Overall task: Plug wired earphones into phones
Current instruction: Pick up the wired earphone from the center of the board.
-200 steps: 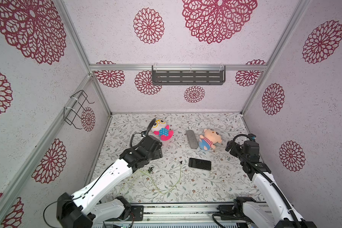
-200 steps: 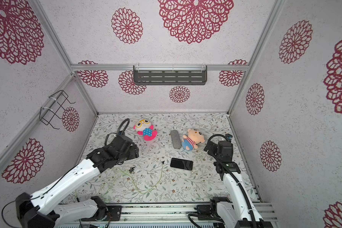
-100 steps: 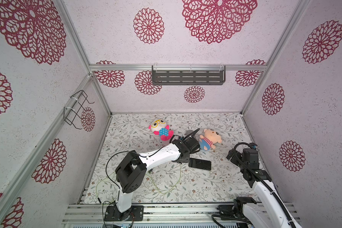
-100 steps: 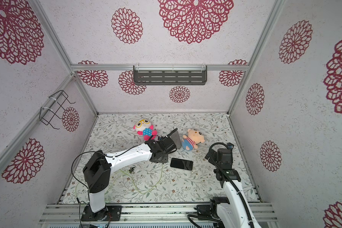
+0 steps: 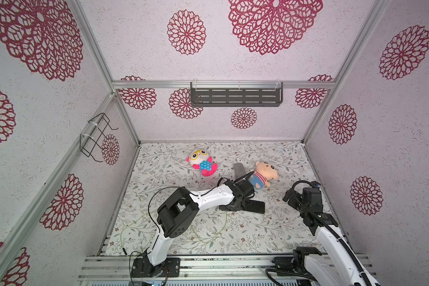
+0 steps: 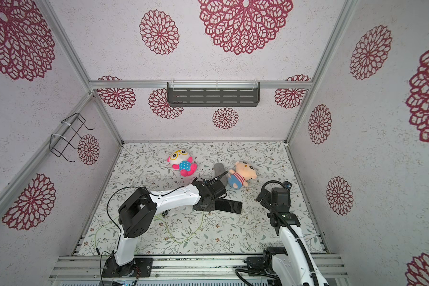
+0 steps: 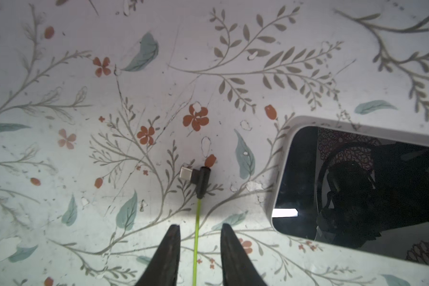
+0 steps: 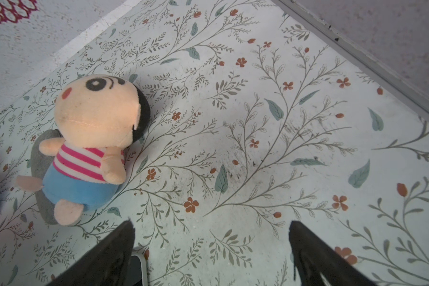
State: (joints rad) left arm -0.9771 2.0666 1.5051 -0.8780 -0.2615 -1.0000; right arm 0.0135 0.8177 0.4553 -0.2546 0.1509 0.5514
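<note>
Left fingers (image 7: pixel 166 255): stood with a narrow gap between them, low over the bench (image 7: pixel 60 74), one on each side of the thin cable, not visibly pinching it.
Right fingers (image 8: pixel 109 255): spread wide and empty, hovering off to the side near a striped plush doll (image 8: pixel 92 138).
Wired earphones (image 7: pixel 196 247): the yellow-green cable ran between the left fingers, and the rest trailed loosely across the bench.
Plug (image 7: pixel 200 180): a small dark angled body lying flat on the bench, near the phone's short end but not touching it. Its metal tip pointed away from the phone.
Phone (image 7: pixel 357 185): black, screen up, pale-rimmed, flat mid-bench in both top views (image 5: pixel 254 206) (image 6: pixel 229 206). Its port could not be seen.
Step in hand: probably taking hold of the plug end.
Doing it well: gripping the stiff dark body rather than the limp cable would stop the plug swivelling. The tip then needed turning to face the phone's edge.
Support: the free right fingers could brace the phone, since a glossy slab would likely slide when pushed.
</note>
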